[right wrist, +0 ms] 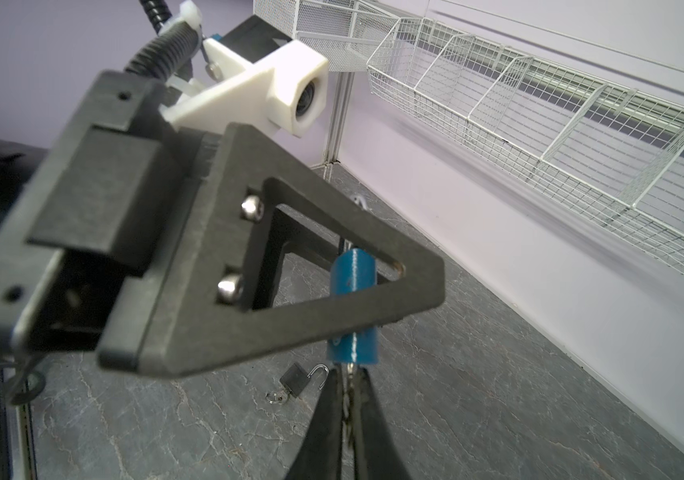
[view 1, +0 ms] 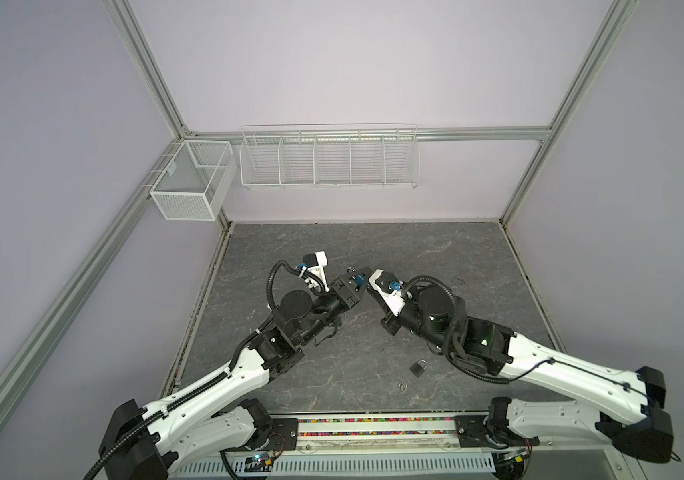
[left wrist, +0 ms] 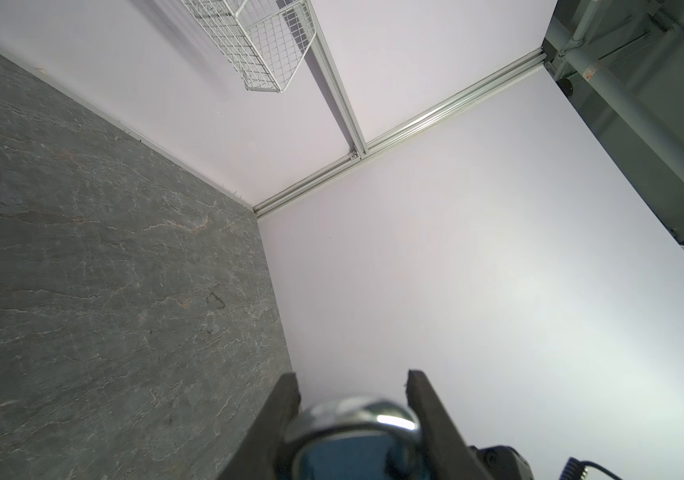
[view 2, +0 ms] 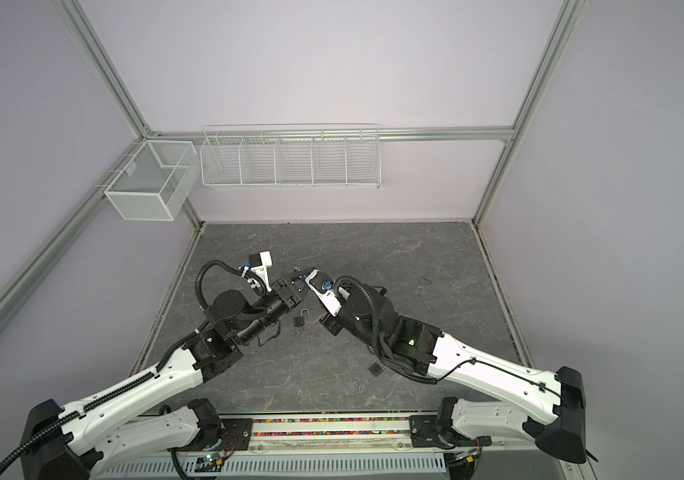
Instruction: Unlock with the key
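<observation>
Both are loaded: lock [left wrist: 344,453] is clamped in left gripper [left wrist: 352,399], key [right wrist: 348,405] is pinched in right gripper [right wrist: 346,378] at the lock's end. Key should be turned slowly, kept square.

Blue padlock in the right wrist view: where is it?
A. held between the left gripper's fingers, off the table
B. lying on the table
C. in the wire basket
A: the blue padlock sits between the fingers of the left gripper, raised above the table, with the right gripper pinching the key at its end.
</observation>
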Controlling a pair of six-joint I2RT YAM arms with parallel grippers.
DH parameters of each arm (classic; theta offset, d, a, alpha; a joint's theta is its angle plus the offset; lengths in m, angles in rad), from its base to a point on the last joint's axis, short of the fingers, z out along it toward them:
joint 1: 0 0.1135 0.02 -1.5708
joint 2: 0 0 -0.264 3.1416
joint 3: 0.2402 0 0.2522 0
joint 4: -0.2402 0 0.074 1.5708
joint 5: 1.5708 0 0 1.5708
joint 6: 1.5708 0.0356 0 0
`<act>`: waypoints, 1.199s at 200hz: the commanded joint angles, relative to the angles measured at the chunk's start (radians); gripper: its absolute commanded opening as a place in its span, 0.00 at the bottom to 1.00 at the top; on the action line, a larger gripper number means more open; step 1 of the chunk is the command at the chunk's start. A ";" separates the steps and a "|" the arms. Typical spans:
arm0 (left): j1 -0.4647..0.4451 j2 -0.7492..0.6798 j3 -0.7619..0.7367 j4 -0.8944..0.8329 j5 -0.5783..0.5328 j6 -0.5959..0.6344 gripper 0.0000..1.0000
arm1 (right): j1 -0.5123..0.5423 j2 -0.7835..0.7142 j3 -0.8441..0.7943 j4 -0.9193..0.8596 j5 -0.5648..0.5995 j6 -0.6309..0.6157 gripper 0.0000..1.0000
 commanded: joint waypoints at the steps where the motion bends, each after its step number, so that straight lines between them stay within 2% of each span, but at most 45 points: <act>1: -0.006 -0.032 0.001 0.056 0.008 -0.008 0.00 | -0.002 0.014 0.014 -0.009 0.006 -0.006 0.07; 39: -0.007 -0.038 -0.005 0.051 0.012 -0.007 0.00 | -0.003 0.009 0.015 0.012 0.017 0.002 0.07; 83: -0.041 -0.003 0.012 0.086 0.043 -0.079 0.00 | -0.011 0.015 0.015 0.137 -0.006 0.051 0.07; 102: -0.056 -0.002 0.038 0.039 0.037 -0.062 0.00 | -0.014 0.038 0.059 0.105 -0.040 0.058 0.07; 136: -0.054 -0.042 0.015 0.040 -0.061 -0.046 0.00 | -0.014 0.006 0.043 0.041 -0.035 0.081 0.07; 158: -0.054 -0.062 0.031 -0.007 -0.120 -0.024 0.00 | -0.015 -0.021 0.024 -0.017 -0.021 0.098 0.13; 171: -0.053 -0.065 0.035 0.004 -0.145 0.008 0.00 | -0.014 -0.037 0.006 -0.038 -0.022 0.103 0.21; 186: -0.052 -0.064 0.039 0.019 -0.164 0.019 0.00 | -0.015 -0.048 -0.012 -0.056 -0.020 0.113 0.22; 217: -0.052 -0.045 0.052 0.043 -0.158 0.019 0.00 | -0.015 -0.043 -0.011 -0.066 -0.041 0.113 0.18; 240: -0.051 -0.033 0.054 0.058 -0.147 0.010 0.00 | -0.014 -0.038 -0.001 -0.050 -0.053 0.098 0.11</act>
